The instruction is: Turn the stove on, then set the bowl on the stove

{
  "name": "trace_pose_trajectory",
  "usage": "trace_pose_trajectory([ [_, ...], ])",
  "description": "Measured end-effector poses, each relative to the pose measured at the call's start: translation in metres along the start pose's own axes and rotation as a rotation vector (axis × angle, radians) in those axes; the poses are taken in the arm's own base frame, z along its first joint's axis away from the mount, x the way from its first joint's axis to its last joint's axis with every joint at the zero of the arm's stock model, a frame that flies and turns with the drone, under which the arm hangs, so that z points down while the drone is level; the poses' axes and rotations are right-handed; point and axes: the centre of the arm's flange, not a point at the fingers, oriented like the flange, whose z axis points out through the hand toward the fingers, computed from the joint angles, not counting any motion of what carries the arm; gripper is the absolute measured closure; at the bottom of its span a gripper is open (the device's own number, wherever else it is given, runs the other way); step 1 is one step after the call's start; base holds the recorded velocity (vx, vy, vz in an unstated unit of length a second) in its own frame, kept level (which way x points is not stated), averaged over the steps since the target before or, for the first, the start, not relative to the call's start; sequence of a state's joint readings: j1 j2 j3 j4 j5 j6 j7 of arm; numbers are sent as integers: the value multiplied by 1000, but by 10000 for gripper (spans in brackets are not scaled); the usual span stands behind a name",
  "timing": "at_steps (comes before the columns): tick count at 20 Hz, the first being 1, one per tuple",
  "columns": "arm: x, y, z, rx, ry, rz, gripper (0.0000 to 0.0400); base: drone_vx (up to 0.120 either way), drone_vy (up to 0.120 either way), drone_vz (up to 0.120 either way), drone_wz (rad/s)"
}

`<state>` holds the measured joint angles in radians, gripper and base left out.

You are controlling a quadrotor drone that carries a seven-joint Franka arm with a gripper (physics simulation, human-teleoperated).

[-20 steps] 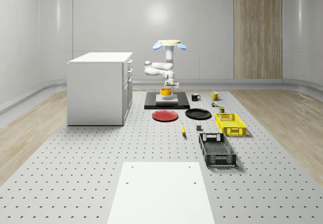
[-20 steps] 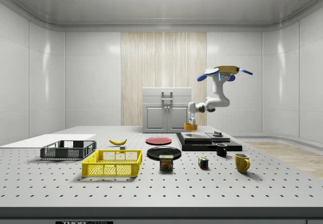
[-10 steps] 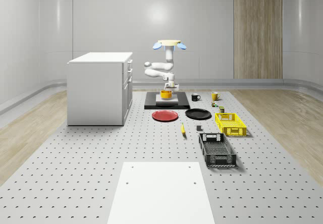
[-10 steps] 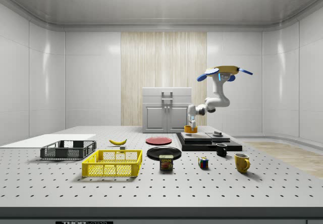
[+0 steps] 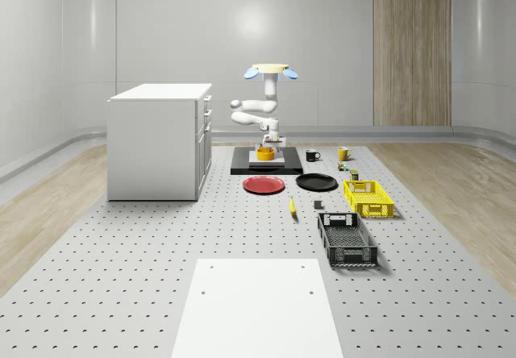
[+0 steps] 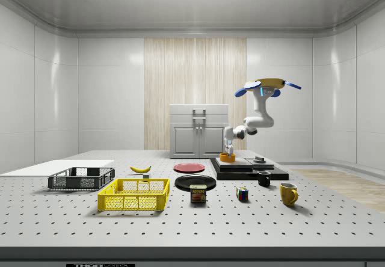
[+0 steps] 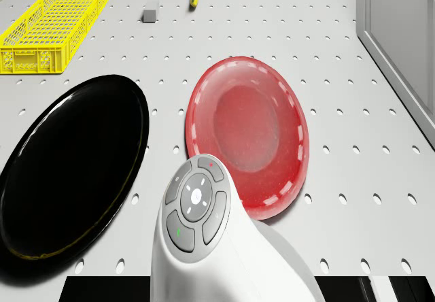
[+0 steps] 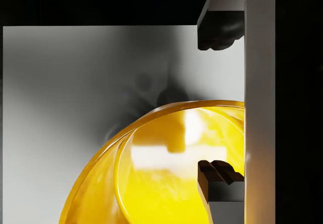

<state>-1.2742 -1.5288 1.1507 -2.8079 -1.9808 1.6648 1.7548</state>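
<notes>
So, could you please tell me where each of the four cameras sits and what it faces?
Whole-scene view: high, off the robot; drone hovers over the stove.
Side view: beside the table; drone, arm, yellow bowl.
Drone view: on the drone, facing down; arm, red plate.
Wrist view: along the fingers; bowl.
Shared: the bowl, except in the drone view.

Bright even overhead light, glossy wall reflections, soft shadows under objects, crisp focus, no edge distortion
</notes>
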Motion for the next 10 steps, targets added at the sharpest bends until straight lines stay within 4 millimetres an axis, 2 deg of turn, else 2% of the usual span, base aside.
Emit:
trace_pose_trajectory([
  [4,0,0,-9,0,0,0,21,0,0,0,0],
  [10,0,0,-15,0,0,0,5,0,0,0,0],
])
